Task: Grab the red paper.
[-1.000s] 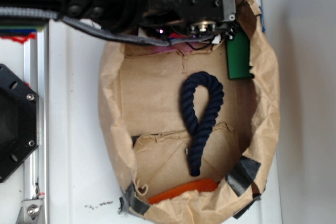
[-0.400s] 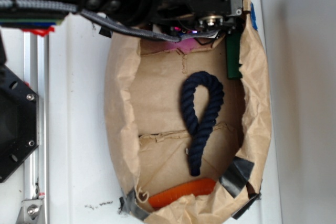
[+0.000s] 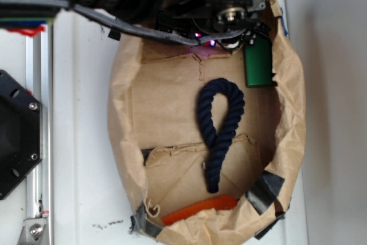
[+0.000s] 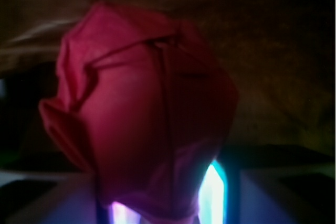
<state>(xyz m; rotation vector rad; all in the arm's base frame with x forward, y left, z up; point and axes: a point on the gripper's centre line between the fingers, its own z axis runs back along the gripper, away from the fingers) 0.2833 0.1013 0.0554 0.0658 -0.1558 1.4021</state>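
The red paper (image 4: pixel 142 108) is a crumpled red ball that fills most of the wrist view. Its lower part sits between my gripper's (image 4: pixel 168 203) two fingers. The left finger (image 4: pixel 52 198) touches the ball, while a lit gap separates it from the right finger (image 4: pixel 278 192), so the jaws look open around it. From the exterior camera only a pink sliver of the red paper (image 3: pixel 206 53) shows under my wrist, at the top end of the brown paper bag (image 3: pixel 123 119). The gripper (image 3: pixel 215 47) itself is mostly hidden there by the black arm.
A green block (image 3: pixel 259 64) stands against the bag's right wall, just beside my wrist. A dark blue rope loop (image 3: pixel 219 130) lies in the bag's middle and a flat orange strip (image 3: pixel 200 207) at its bottom end. A black mount (image 3: pixel 17 133) and metal rail (image 3: pixel 40 113) stand left.
My wrist has shifted slightly right and turned over the bag's top end. The bag was squeezed narrower half a second ago and has spread back out.
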